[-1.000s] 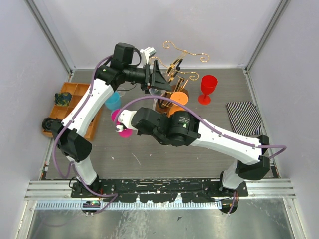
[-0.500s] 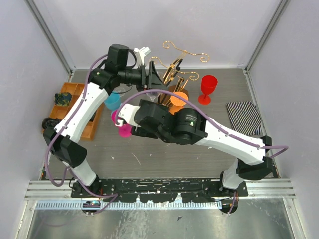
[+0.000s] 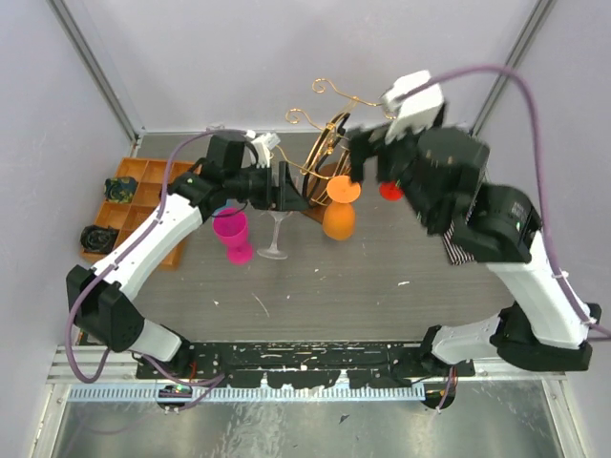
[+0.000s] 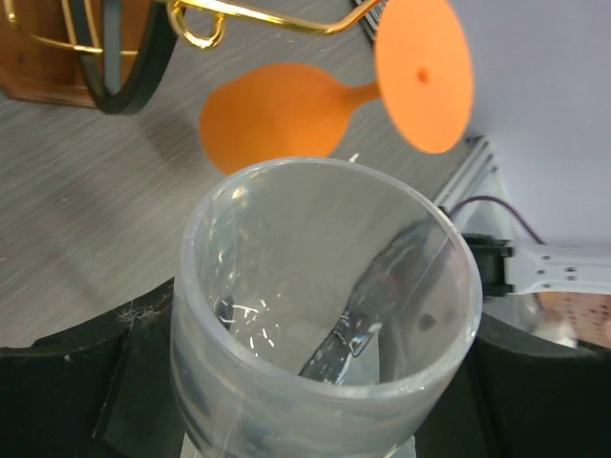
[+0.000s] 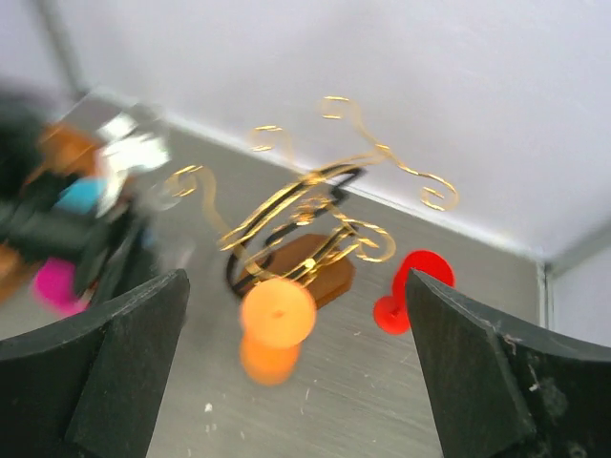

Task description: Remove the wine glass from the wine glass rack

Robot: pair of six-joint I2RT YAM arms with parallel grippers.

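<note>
**Orange glass hangs centred ahead of your open right jaws**

Your left gripper (image 3: 283, 189) is clamped on the bowl of the clear wine glass (image 4: 325, 286). That glass is off the wine glass rack (image 3: 329, 138) and stands stem-down just right of the pink glass (image 3: 232, 232), left of the rack and nearer. You cannot tell whether its foot rests on the table (image 3: 382, 296) or hangs just above it.

Your right gripper (image 5: 296, 286) is high over the rack's right side, jaws spread wide with nothing between them. The only glass on the rack is the orange wine glass (image 5: 276, 315). It hangs upside down from a gold hook on the rack's near side, foot up and bowl down, with its long axis close to vertical. In the right wrist view it sits almost centred between the fingers, below and ahead.

The right arm is the free one, so the next reach looks like yours: come down and to the near left, then close across that upright axis.
</note>
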